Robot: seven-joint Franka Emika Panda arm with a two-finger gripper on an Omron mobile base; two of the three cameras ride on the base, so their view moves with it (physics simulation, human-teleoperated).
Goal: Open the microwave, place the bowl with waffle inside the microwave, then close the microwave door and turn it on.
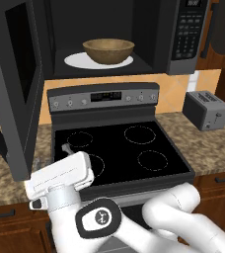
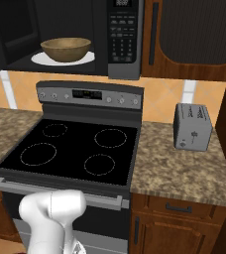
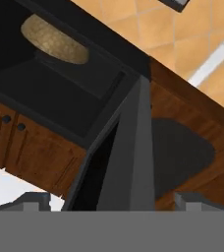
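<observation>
In the hand view I see the gripper (image 3: 112, 202) with its jaws spread wide and nothing held; one finger tip (image 3: 33, 201) stands at the lower left, the other at the lower right. The edge of the microwave door (image 3: 133, 157) runs up between the two tips. I cannot tell whether either tip touches it.

In the left base view the hand sits low over the front left of the stove (image 1: 117, 146), just beside the lower edge of the open door (image 1: 13, 89). The door is swung out to the left, well clear of the microwave (image 1: 104, 29) opening.

The bowl (image 1: 108, 50) stands upright inside the microwave, resting on the white turntable plate (image 1: 75, 60). The right base view shows the same: bowl (image 2: 66, 49) on plate (image 2: 39, 58), left of the keypad strip (image 2: 122, 34). In the hand view the bowl (image 3: 52, 42) appears at the upper left, inside the dark cavity. I cannot see the waffle from these angles; the bowl's rim hides its contents.

A grey toaster (image 2: 193, 126) stands on the granite counter (image 2: 179, 173) to the right of the stove, well apart from the arm.
</observation>
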